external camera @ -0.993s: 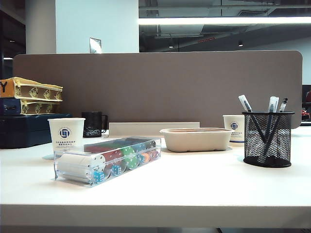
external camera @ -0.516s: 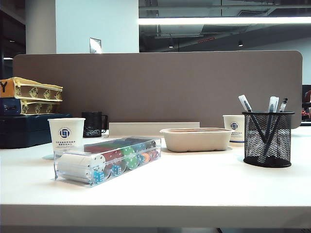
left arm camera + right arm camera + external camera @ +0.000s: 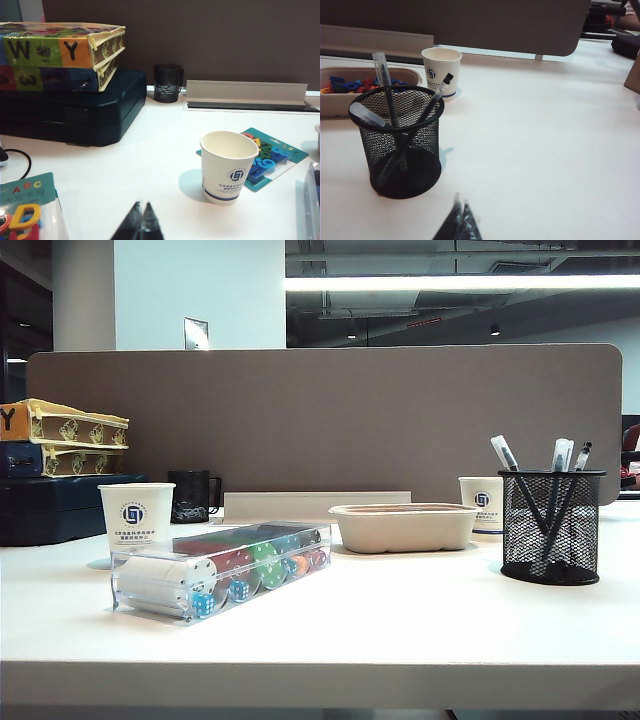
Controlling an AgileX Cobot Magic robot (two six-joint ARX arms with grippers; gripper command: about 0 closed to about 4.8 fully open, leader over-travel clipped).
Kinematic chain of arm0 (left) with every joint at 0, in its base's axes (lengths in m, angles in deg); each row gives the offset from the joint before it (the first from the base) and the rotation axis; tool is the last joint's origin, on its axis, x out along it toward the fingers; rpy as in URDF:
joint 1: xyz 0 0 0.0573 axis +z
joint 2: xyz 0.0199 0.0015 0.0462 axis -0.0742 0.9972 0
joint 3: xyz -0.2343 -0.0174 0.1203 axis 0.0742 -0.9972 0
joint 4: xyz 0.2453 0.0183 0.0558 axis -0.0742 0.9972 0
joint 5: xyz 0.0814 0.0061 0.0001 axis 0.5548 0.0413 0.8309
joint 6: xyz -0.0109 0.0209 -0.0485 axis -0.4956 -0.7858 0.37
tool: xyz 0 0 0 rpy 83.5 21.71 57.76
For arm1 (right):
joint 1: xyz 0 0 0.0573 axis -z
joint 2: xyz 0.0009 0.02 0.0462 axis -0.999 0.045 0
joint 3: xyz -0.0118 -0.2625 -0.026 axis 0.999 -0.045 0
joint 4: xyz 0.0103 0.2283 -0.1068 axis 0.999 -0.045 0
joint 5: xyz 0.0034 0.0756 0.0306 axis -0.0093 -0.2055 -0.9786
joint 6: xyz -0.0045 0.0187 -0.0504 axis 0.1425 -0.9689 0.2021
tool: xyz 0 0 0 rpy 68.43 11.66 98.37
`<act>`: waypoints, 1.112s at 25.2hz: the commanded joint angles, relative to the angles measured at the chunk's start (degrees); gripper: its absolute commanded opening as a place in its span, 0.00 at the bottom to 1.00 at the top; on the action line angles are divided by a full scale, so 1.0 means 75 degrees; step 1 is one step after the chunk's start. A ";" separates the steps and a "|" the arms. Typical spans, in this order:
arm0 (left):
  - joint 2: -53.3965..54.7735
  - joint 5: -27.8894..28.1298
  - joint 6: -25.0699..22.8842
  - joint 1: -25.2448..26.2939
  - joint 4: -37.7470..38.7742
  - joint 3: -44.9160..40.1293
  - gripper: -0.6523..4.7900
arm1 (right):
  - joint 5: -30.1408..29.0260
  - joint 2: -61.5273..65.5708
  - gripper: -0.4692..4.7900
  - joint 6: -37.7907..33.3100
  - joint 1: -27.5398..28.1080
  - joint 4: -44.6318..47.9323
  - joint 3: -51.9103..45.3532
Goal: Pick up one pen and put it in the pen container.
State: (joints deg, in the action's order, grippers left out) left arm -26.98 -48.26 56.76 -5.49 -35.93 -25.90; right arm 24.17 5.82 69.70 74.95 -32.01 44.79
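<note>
Broadly, a white table (image 3: 400,630) fills the exterior view, backed by a long brown divider panel (image 3: 330,420). At its far left a dark case (image 3: 75,105) carries a stack of colourful alphabet boxes (image 3: 60,55). Nearer the front lies a clear plastic case (image 3: 225,570) packed with coloured chips and dice, and beside it, toward the middle, sits a pale pulp tray (image 3: 405,527).

On the right stands the pen container (image 3: 552,527), a black wire-mesh cup, upright on the table. Three pens lean inside it; the pen (image 3: 427,112) with the dark barrel crosses the others and rests against the rim, its tip sticking up above the mesh. A white-capped pen (image 3: 562,455) stands among them.

One printed paper cup (image 3: 227,167) sits near the clear case, another paper cup (image 3: 441,72) just behind the container, and a small black mug (image 3: 166,83) is set against the divider.

Neither arm shows in the exterior view. The left gripper (image 3: 140,225) hovers well above bare table, back from the first cup, fingers pressed together and empty. The right gripper (image 3: 459,222) hangs just in front of the container, likewise closed on nothing.
</note>
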 commanded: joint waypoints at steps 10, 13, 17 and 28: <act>0.0000 -0.0041 0.0000 0.0009 -0.0052 0.0026 0.11 | -0.0067 -0.0047 0.08 -0.0035 0.0006 0.0041 -0.0035; 0.0000 -0.0041 0.0000 0.0009 -0.0052 0.0026 0.11 | -0.0204 -0.0047 0.08 -0.0035 0.0181 0.0204 -0.0035; 0.0000 -0.0041 0.0000 0.0009 -0.0052 0.0026 0.11 | -0.0764 -0.0047 0.08 -0.0035 0.0551 0.0329 -0.0035; 0.0000 -0.0038 0.0000 0.0009 -0.0052 0.0026 0.11 | -0.1037 -0.0047 0.08 -0.0038 0.1285 0.0539 -0.0035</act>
State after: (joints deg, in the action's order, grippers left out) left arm -27.00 -48.24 56.76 -5.49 -35.95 -25.90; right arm 16.50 5.79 69.68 84.15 -29.04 44.79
